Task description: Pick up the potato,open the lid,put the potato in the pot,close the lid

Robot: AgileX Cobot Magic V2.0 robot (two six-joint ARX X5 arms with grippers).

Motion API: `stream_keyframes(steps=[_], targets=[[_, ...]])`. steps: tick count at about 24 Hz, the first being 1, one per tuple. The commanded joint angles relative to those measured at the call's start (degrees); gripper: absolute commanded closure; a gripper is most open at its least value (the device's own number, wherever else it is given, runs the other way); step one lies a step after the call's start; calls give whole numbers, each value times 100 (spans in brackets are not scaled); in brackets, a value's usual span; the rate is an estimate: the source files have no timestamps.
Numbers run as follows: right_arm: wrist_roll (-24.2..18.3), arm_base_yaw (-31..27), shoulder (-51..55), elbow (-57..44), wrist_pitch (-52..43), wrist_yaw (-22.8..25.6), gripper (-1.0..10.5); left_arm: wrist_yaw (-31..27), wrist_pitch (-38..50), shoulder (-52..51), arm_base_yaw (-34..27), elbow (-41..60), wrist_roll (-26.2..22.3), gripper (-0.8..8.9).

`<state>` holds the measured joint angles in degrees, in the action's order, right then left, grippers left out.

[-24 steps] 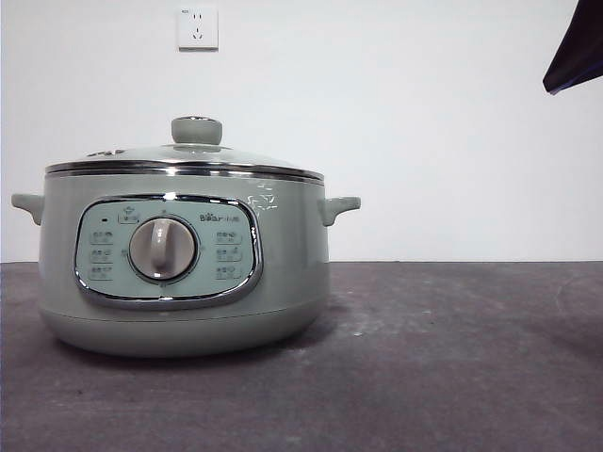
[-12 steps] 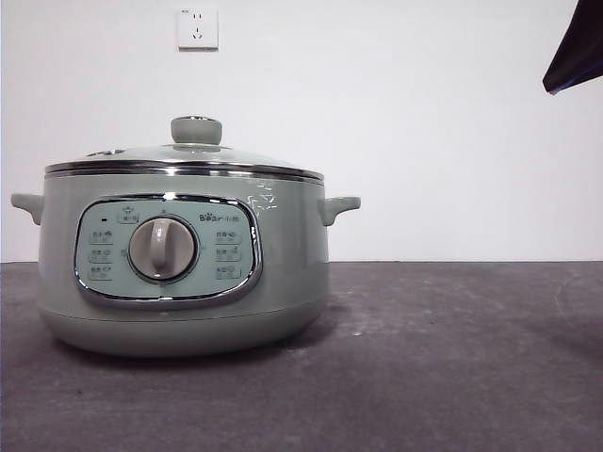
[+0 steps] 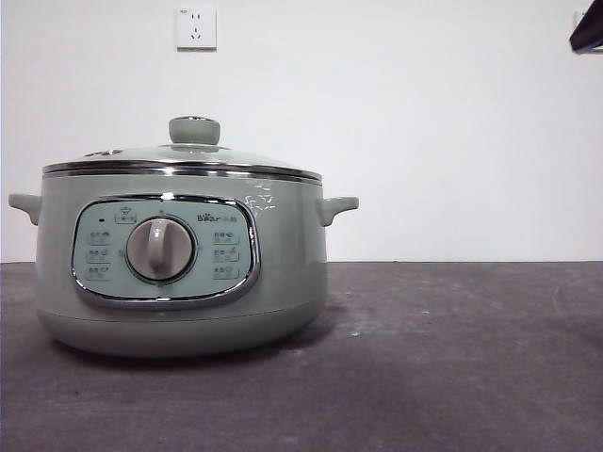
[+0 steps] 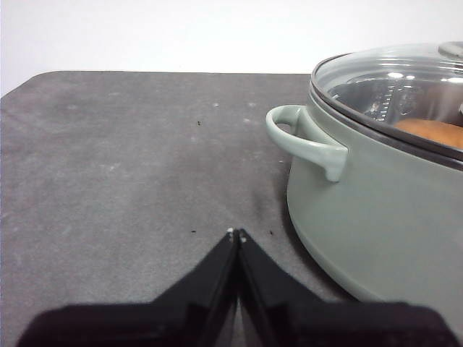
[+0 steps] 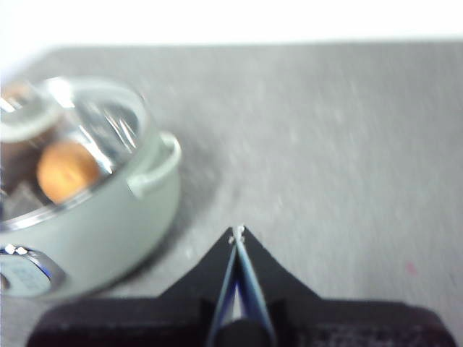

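Note:
The sage-green pot (image 3: pixel 179 254) stands on the dark table at the left, its glass lid (image 3: pixel 184 155) seated on the rim with the green knob (image 3: pixel 194 130) on top. Through the glass the orange-brown potato (image 5: pixel 66 170) lies inside the pot (image 5: pixel 87 210); a part of the potato (image 4: pixel 434 132) also shows in the left wrist view under the lid (image 4: pixel 394 83). My left gripper (image 4: pixel 236 233) is shut and empty beside the pot's side handle (image 4: pixel 304 141). My right gripper (image 5: pixel 238 231) is shut and empty, above the table away from the pot. A black arm tip (image 3: pixel 586 33) shows at the top right corner.
A white wall socket (image 3: pixel 196 27) sits on the wall behind the pot. Bare dark tabletop (image 3: pixel 452 358) stretches to the right of the pot. The table's far edge (image 4: pixel 145 72) meets the white wall.
The dark arm tip at the top right corner has drawn up and back, showing much less. The pot and lid stand as before.

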<state>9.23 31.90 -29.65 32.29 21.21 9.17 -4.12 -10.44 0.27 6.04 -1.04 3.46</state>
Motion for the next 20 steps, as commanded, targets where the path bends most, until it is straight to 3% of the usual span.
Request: stream_keyframes(steps=[1, 3, 7, 20], targets=[[-463, -931, 474, -590, -481, -1075, 962, -9, 7, -17, -17, 81, -11, 817], [-463, -1672, 938, -1128, -984, -1537, 962, -7, 9, -17, -17, 81, -11, 817], [-466, -2389, 1733, -2055, -1349, -1644, 962, -9, 7, -17, -17, 81, -11, 817], [-321, -2485, 2813, -3099, -1298, -1613, 962, -7, 9, -17, -17, 81, -11, 817]])
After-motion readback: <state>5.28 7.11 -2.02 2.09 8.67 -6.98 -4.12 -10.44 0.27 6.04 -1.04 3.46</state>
